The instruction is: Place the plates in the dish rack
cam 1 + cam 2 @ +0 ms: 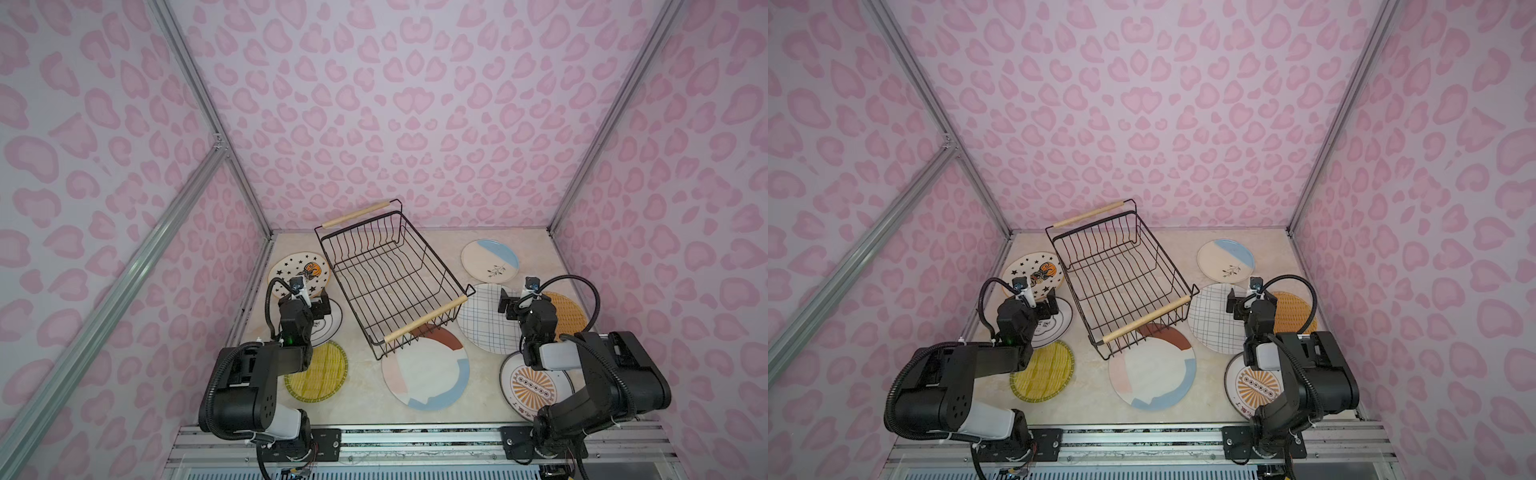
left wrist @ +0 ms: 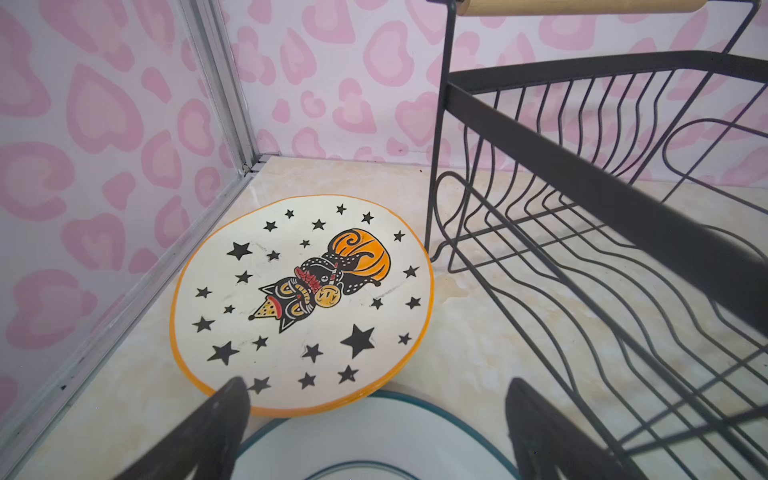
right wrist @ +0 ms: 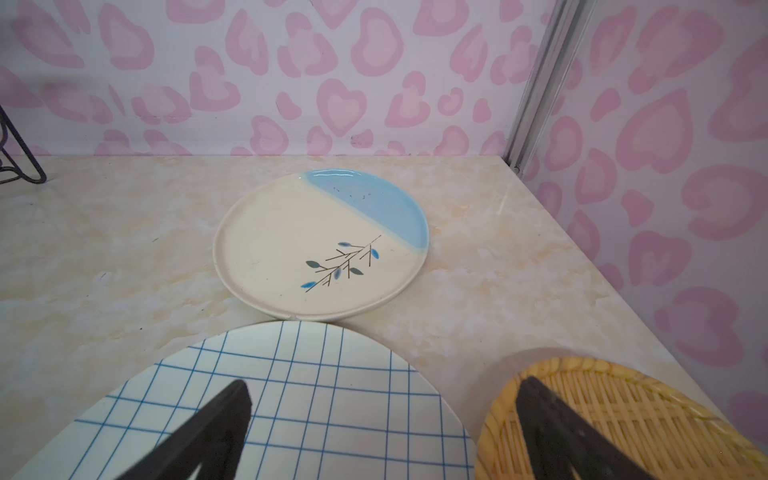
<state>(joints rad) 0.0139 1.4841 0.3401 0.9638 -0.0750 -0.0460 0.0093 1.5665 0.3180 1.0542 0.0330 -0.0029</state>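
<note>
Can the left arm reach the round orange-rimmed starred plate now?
Probably yes. The open left pincer hovers just short of the starred plate, nothing between them; the black wire dish rack stands close beside.

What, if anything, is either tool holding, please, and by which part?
Nothing; the left tool and the right tool are both open and empty.

Walls [image 1: 415, 104] all round are covered in pink heart-leopard print, held by silver aluminium frame posts [image 1: 248, 195]. Tabletop [image 1: 363, 395] is glossy beige marble-look, with an aluminium rail [image 1: 415, 436] along the near edge. Lighting's soft and even.
</note>
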